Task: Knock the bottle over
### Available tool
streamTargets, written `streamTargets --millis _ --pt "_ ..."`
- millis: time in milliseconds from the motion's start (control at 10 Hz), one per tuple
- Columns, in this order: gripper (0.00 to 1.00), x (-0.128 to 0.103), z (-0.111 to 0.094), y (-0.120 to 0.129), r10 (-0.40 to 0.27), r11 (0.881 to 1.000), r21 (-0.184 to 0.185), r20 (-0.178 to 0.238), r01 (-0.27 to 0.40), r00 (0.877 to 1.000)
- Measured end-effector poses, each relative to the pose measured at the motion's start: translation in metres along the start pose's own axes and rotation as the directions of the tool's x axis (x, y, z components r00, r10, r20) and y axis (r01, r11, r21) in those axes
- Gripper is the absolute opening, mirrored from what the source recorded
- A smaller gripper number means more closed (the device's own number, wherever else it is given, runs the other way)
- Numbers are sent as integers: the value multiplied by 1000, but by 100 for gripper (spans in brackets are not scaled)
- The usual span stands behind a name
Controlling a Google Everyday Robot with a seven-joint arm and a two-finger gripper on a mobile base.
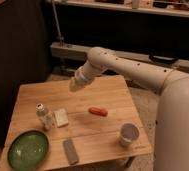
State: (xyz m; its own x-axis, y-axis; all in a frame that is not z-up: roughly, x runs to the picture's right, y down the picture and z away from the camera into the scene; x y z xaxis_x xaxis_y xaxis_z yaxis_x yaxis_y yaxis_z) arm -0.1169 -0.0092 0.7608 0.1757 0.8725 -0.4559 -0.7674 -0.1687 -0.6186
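Note:
The small clear bottle (44,116) with a white cap stands upright on the left part of the wooden table (108,97). My gripper (74,86) hangs over the table's back middle, up and to the right of the bottle, well apart from it. The white arm runs from the right side of the view down to it.
A small white block (61,118) lies just right of the bottle. A green plate (28,149) sits at the front left, a grey flat bar (70,151) beside it. A red sausage-like object (98,111) lies mid-table. A white paper cup (129,135) stands at the front right.

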Motion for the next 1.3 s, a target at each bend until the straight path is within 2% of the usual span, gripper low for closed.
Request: streamTargets --millis 200,400,600,800,1100,1300 --pt "0 -5 10 8 5 999 -46 24 -3 1000" --pt "0 -15 34 30 8 995 -103 43 -4 999" --pt "0 -23 52 52 -8 993 -119 61 15 998" --pt "0 -25 69 73 -39 990 -132 42 44 998" --pt "0 -16 88 96 -78 983 -171 -35 71 996" --pt "0 -19 103 101 -100 977 -195 -77 84 992"
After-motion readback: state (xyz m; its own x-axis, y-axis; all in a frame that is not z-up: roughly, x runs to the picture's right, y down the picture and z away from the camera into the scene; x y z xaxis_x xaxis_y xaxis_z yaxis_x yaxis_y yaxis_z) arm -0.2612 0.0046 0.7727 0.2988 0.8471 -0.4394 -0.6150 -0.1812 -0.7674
